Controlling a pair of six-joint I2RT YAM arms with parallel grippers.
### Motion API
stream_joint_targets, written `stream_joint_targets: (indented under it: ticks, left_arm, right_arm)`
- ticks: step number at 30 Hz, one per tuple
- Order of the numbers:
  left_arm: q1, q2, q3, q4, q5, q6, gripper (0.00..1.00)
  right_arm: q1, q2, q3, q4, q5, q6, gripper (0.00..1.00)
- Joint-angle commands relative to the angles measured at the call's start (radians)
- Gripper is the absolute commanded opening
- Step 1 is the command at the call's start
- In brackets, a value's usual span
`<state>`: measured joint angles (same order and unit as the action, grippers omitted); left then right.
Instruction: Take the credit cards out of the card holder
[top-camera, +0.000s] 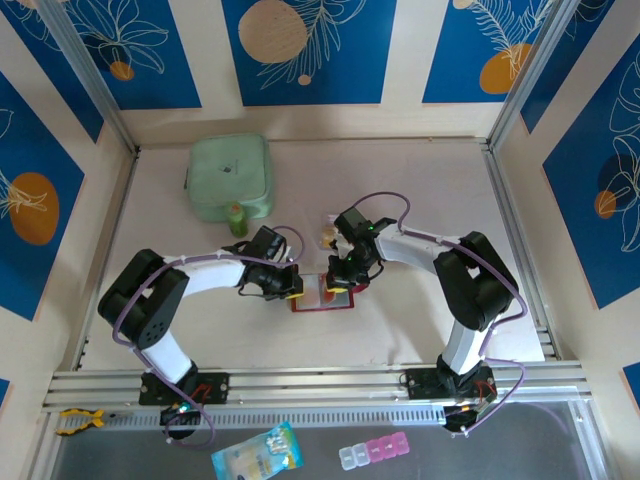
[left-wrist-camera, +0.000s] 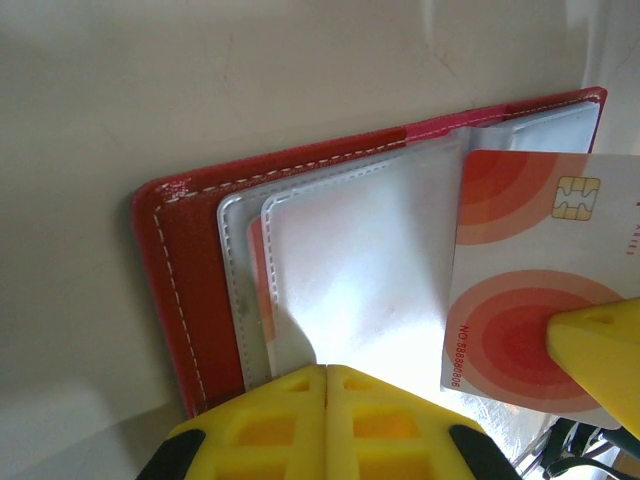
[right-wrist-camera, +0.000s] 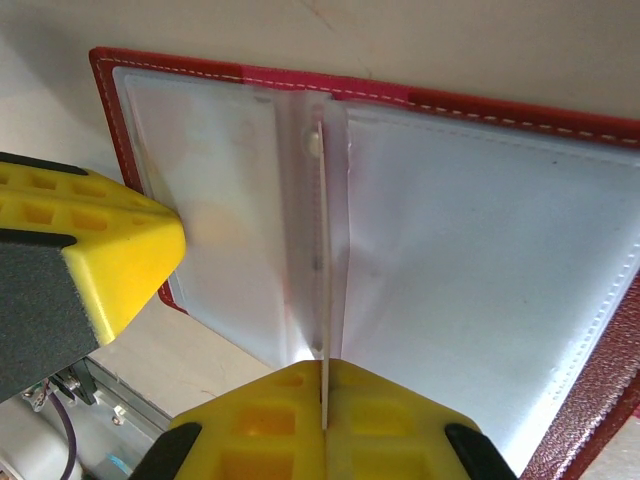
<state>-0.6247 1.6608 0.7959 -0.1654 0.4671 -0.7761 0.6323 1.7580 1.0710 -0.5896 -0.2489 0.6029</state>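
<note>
Table: pale and walled. It carries the pouch at the far left and the holder in the middle, between the two grippers.
Pouch: mint green, square, lying flat and closed, well apart from the holder. Its contents are hidden.
Holder: dark red with white stitching. It lies open and flat on the table with its inside facing up.
Left gripper: yellow fingers pressed together, their tips against the near edge of a sleeve. I cannot tell whether they pinch the sleeve or only press on it.
Right gripper: closed on the card, which is seen edge-on between the fingers, above the holder's fold.
Sleeves: pale grey, clear and layered inside the holder. A thin orange strip shows through at the left edge of one; I cannot tell what it is.
Card: whitish with red rings and a gold chip, held over the holder's right half. I cannot tell whether any of it sits inside a sleeve.
Bottle: small and green, just beside the pouch's near edge.
</note>
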Motion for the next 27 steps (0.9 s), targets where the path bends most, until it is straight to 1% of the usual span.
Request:
stream_joint_targets:
  ticks: [1, 6, 12, 15, 18, 20, 23, 27]
  left_arm:
    - [-0.004, 0.022, 0.024, -0.029, 0.018, 0.017, 0.02]
    - [-0.003, 0.014, 0.023, -0.035, 0.007, 0.018, 0.02]
    - [-0.003, 0.006, 0.02, -0.036, 0.005, 0.02, 0.02]
    - [-0.003, 0.0, 0.02, -0.034, 0.005, 0.019, 0.02]
    - [-0.004, -0.008, 0.024, -0.036, 0.005, 0.023, 0.03]
    - [-0.003, -0.013, 0.027, -0.04, 0.005, 0.024, 0.03]
    - [-0.004, -0.023, 0.029, -0.042, 0.002, 0.026, 0.04]
    - [-0.003, -0.036, 0.029, -0.046, -0.002, 0.027, 0.05]
  right_arm:
    - [0.006, -0.025, 0.017, -0.032, 0.009, -0.009, 0.03]
    - [0.003, -0.05, 0.042, -0.08, 0.033, -0.047, 0.03]
    - [-0.025, -0.083, 0.082, -0.154, 0.036, -0.157, 0.02]
    - [-0.043, -0.096, 0.111, -0.204, 0.033, -0.281, 0.02]
    - [-0.057, -0.101, 0.143, -0.251, 0.063, -0.444, 0.01]
    - [-0.078, -0.092, 0.164, -0.275, 0.076, -0.543, 0.0]
    - [-0.121, -0.073, 0.21, -0.326, 0.061, -0.677, 0.0]
    - [-0.138, -0.086, 0.234, -0.333, 0.13, -0.909, 0.0]
